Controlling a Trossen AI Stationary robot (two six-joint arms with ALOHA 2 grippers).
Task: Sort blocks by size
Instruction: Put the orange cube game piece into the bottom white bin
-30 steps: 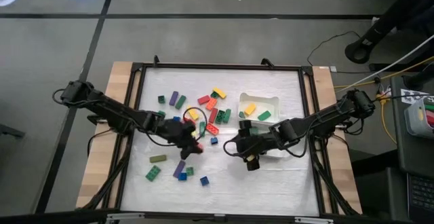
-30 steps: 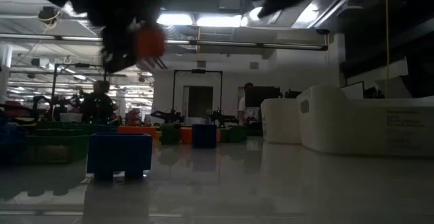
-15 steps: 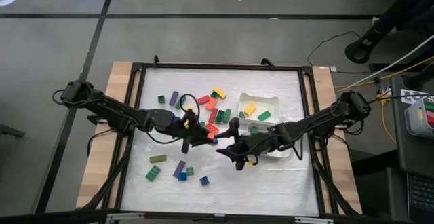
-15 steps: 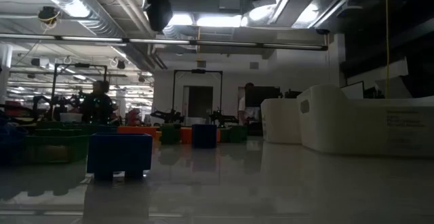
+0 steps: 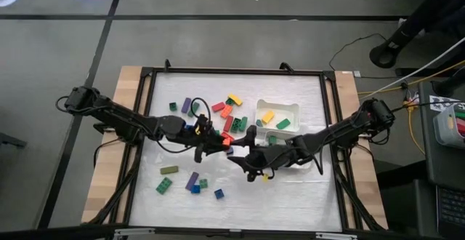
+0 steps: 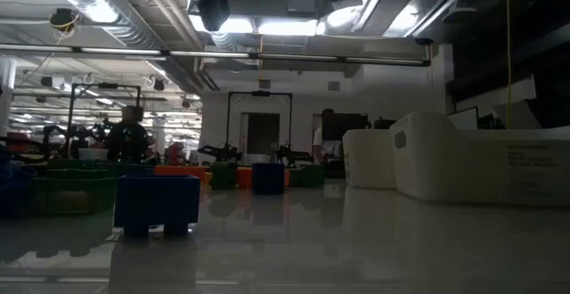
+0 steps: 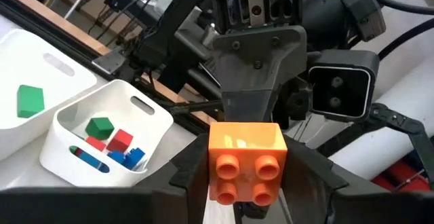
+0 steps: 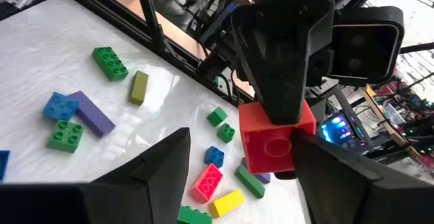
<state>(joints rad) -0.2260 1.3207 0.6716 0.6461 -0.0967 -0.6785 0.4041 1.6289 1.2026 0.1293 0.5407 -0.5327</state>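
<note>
Many coloured blocks (image 5: pixel 195 109) lie scattered on the white table, some short cubes and some longer bars. My left gripper (image 5: pixel 220 144) is raised near the table's middle, shut on an orange cube block (image 7: pixel 246 163). My right gripper (image 5: pixel 238 161) is open and faces it closely. In the right wrist view the same block (image 8: pixel 274 139) sits between my right gripper's two spread fingers (image 8: pixel 163 173), with a gap on the left side only. Two white trays stand at the right: one (image 5: pixel 277 115) holds yellow and green blocks, the other (image 7: pixel 108 132) holds green, red and blue ones. My left gripper pinches the orange cube by two opposite sides (image 7: pixel 211 166) between its two fingers. The studded face is toward my wrist camera. The fingers reach toward the table's right side. The cube is lifted clear of the table.
Loose blocks lie at the near left (image 5: pixel 168 178) and around the middle (image 5: pixel 231 120). A blue cube (image 6: pixel 157 203) stands close in the low view. A black frame (image 5: pixel 145 124) borders the table. My right arm (image 5: pixel 341 127) passes over the nearer tray.
My left gripper has risen with the orange cube, out of the low view, and moved toward the table's right and far edges. My right gripper has moved toward the table's left, meeting it. The two grippers now face each other closely.
</note>
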